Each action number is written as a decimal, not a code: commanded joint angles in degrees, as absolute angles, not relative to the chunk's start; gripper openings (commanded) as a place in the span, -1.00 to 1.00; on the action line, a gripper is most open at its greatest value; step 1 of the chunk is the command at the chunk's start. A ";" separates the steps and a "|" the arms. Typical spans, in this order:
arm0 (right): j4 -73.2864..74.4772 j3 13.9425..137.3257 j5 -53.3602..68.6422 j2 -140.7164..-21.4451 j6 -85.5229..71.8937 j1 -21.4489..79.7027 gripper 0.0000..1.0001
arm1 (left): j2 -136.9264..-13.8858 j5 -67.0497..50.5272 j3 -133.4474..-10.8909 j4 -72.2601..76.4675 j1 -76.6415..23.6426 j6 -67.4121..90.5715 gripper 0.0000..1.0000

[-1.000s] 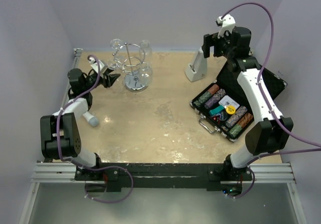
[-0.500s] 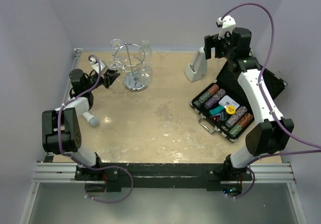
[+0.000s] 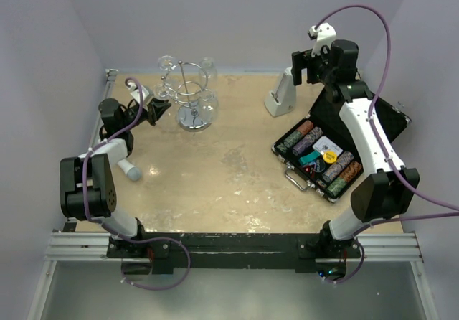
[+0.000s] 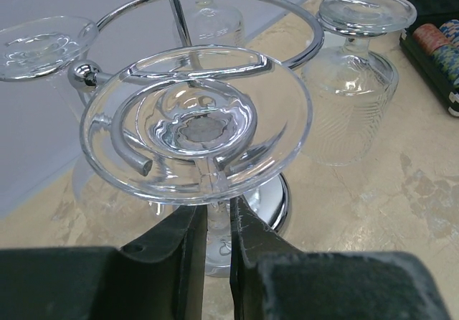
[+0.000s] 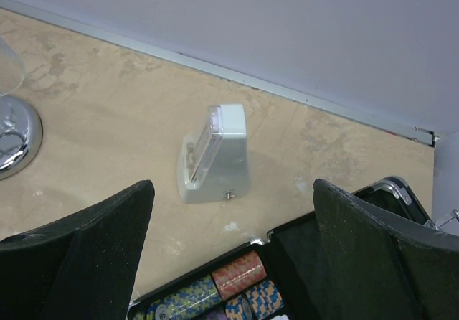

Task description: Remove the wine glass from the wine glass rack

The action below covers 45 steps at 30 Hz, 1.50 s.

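The wine glass rack (image 3: 192, 90) stands at the back left, its chrome ring (image 4: 301, 29) and disc base (image 4: 278, 199) filling the left wrist view. A clear wine glass (image 4: 197, 123) hangs upside down on a curled arm, its round foot facing the camera. My left gripper (image 4: 218, 223) sits just under that foot, shut on the glass's stem, one black finger on each side. From above, my left gripper (image 3: 159, 108) is at the rack's left side. My right gripper (image 3: 307, 63) hovers high at the back right, open and empty (image 5: 233, 184).
Other glasses hang on the rack, one at the right (image 4: 351, 105) and one at the left (image 4: 43, 40). A grey metronome (image 3: 280, 96) stands below my right gripper. An open poker chip case (image 3: 323, 155) lies at the right. A small white-and-blue cylinder (image 3: 130, 169) lies near the left arm.
My left gripper has reached slightly in toward the rack and its fingers have narrowed onto the glass stem. The right arm has stayed put.
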State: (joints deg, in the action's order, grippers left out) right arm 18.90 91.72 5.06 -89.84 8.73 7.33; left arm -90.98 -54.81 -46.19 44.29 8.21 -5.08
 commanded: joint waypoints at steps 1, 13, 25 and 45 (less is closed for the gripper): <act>17.58 94.13 4.74 -90.35 8.88 7.12 0.92 | -87.98 -54.94 -48.25 47.20 8.00 -6.15 -1.00; 18.98 94.74 5.80 -91.76 7.56 7.21 0.89 | -86.40 -52.21 -47.72 48.43 8.09 -6.07 -1.00; 17.84 94.66 5.63 -92.81 6.07 7.38 0.88 | -85.61 -52.12 -48.95 47.46 8.61 -5.89 -1.00; 16.26 91.67 5.45 -91.67 5.45 8.00 0.89 | -80.69 -52.03 -48.34 40.34 11.42 -9.05 -1.00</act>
State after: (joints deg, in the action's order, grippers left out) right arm 18.68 92.23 5.48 -92.71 6.42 7.62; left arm -83.70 -51.62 -46.65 38.39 10.50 -7.07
